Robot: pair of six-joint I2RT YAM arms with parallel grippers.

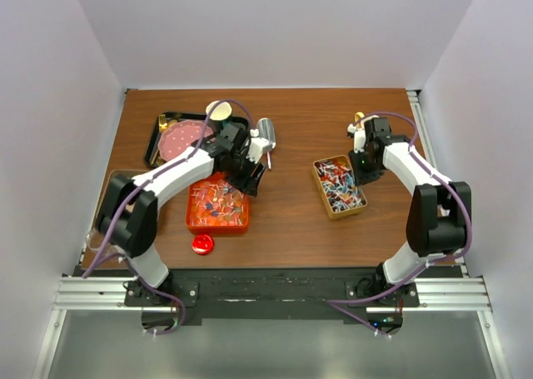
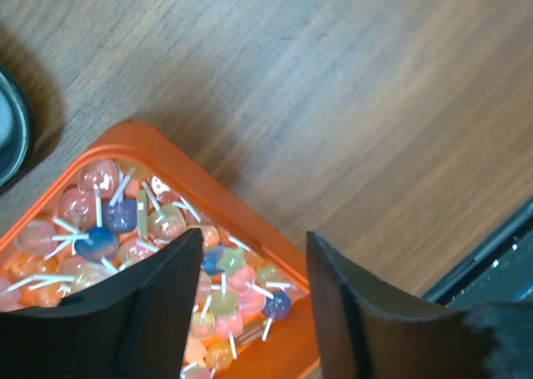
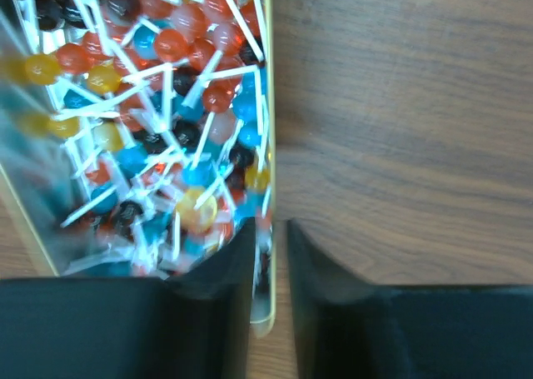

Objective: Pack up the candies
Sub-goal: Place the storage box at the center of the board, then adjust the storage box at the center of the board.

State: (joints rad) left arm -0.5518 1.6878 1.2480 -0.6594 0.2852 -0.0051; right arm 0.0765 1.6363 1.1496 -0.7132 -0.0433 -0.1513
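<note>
The candies are small lollipops on white sticks. Pale pink, orange and yellow ones fill an orange tray. Red, blue, yellow and dark ones fill a gold tin. My left gripper is open and empty above the tray's far right corner. The left wrist view shows its jaws wide apart over the tray and its candies. My right gripper straddles the tin's right wall. Its jaws are nearly together, one finger inside among the candies.
A small red disc lies in front of the orange tray. A black tray holding a pink plate sits at the back left, with a white round piece beside it. A silver scoop lies behind my left gripper.
</note>
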